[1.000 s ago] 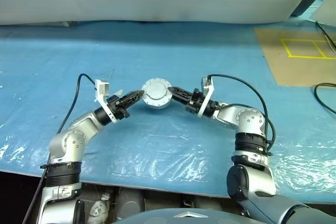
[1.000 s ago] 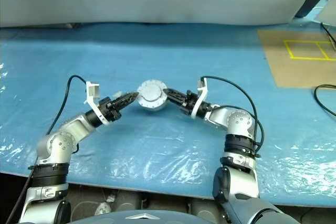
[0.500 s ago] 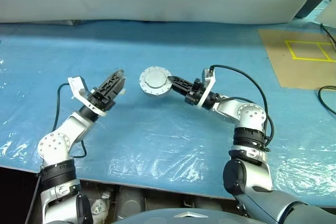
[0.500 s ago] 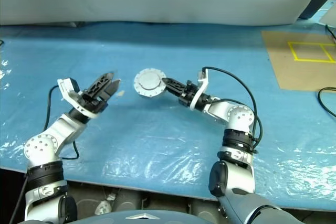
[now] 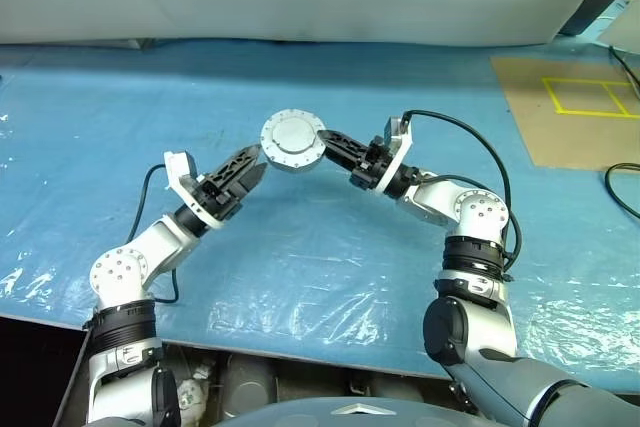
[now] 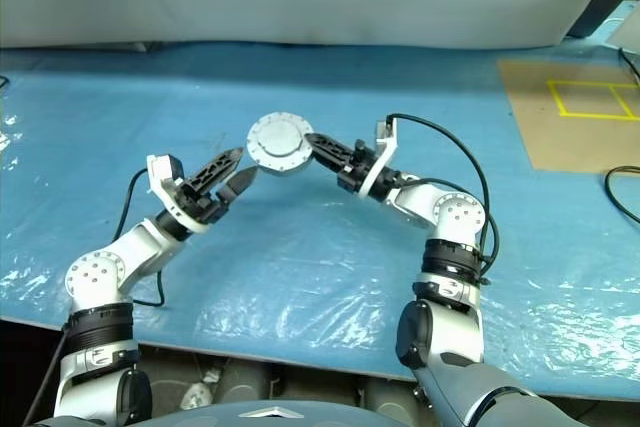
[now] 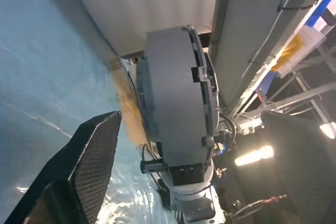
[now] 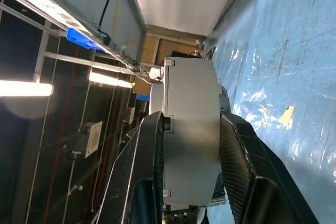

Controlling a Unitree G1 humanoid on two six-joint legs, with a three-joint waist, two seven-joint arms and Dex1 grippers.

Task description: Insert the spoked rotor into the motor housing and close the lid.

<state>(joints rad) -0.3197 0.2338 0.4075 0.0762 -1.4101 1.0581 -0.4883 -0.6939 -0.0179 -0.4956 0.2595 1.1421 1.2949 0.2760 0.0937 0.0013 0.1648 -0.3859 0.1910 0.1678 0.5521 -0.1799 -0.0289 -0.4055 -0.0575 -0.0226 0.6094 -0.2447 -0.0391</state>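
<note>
- The right gripper [image 5: 337, 141] is clamped on the closed motor housing [image 5: 292, 141], one black finger on each flat face, as the right wrist view shows
- It carries the housing in the air above the blue sheet [image 5: 330, 247], higher than a second ago, when the unit sat low near the sheet
- The lid [image 6: 277, 139] faces the head camera as a round silver-grey disc and looks shut flush on the housing; the rotor is presumably inside, though nothing shows it
- The left gripper [image 5: 247, 168] stands with its fingers spread wide, grasping nothing, just below and to the left of the housing
- A second ago its fingers were pinched at the housing's left edge; it let go, swung away, and now its tips are near the rim again without touching
- My reading: the unit has passed wholly to the right arm, so the assembly seems done bar a check or setting down
- A small pale scrap [image 8: 286, 116] lies on the sheet, beneath the left gripper's fingers
</note>
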